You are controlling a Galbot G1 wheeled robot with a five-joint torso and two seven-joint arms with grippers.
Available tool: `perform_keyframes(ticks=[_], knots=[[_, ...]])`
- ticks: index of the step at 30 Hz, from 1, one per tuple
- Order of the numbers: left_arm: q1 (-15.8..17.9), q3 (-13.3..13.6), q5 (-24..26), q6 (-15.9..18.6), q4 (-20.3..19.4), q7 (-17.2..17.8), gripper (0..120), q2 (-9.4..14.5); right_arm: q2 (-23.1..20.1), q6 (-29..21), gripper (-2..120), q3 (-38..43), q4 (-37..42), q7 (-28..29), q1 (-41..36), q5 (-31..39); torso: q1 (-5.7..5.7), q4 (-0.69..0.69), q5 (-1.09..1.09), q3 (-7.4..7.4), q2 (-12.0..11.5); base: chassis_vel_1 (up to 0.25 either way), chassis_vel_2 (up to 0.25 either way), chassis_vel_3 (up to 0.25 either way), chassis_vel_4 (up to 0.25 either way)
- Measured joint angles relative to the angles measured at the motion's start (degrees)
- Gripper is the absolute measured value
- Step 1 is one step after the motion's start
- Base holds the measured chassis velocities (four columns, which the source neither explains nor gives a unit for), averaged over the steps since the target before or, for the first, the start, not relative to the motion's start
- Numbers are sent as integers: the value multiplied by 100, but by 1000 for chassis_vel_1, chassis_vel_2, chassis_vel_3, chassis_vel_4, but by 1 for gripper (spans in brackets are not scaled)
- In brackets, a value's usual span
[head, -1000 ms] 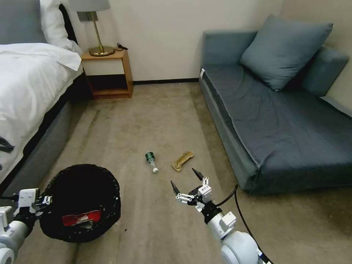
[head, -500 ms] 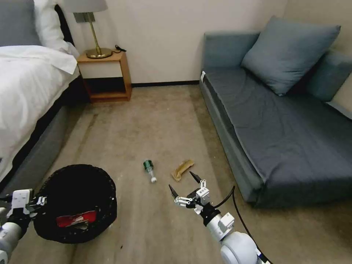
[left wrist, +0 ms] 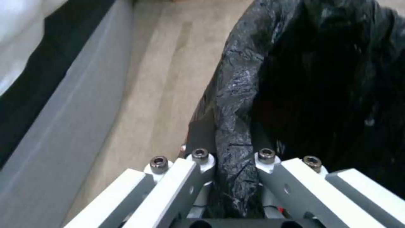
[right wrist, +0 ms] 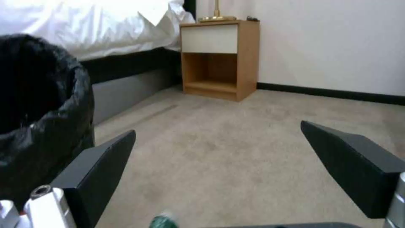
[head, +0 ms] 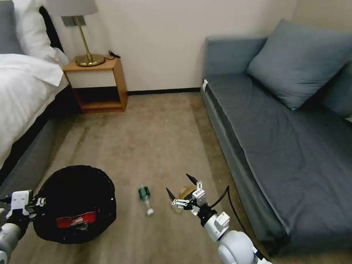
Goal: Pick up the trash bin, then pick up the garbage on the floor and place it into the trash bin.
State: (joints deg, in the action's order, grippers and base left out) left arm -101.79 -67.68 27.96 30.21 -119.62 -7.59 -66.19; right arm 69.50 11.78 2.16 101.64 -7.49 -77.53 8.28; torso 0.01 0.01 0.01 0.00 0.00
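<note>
Head view: the left gripper clamps the rim of the trash bin at 7 o'clock; a red-and-white wrapper lies inside. The left wrist view adds the black bag pinched between closed fingers. The right gripper, jaws spread wide and empty, hovers at 6 o'clock, partly covering the brown wrapper. The bottle lies just beside it on the carpet. The nightstand stands at 11 o'clock, the sofa at 3 o'clock.

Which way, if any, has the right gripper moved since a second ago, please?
Yes: forward. The right gripper now hangs over the brown wrapper; earlier a gap separated them.
</note>
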Motion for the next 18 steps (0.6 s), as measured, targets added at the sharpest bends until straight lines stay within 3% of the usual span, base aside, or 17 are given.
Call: perform_keyframes(ticks=[6, 8, 11, 18], knots=[[32, 15, -2, -15, 46, -1, 5, -9, -170, -292, 100, -49, -103, -381, 74, -268, 0, -2, -1, 1, 0, -164, 198, 140, -166], [32, 20, -5, -18, 54, -1, 5, -16, -252, -338, 100, -48, -161, -593, 134, -340, 0, -2, -1, 1, 0, 0, 0, 0, 0], [22, 35, -23, -31, 74, -4, 5, -36, -570, -510, 100, -89, -465, -1381, 487, -831, 0, 0, -1, -1, 0, 21, -36, -27, 37], [-7, 13, -28, -40, 82, -18, 5, -44, -902, -309, 100, -293, -1300, -2402, 1323, -1816, 0, -1, -1, 0, 0, 10, -28, -14, 23]])
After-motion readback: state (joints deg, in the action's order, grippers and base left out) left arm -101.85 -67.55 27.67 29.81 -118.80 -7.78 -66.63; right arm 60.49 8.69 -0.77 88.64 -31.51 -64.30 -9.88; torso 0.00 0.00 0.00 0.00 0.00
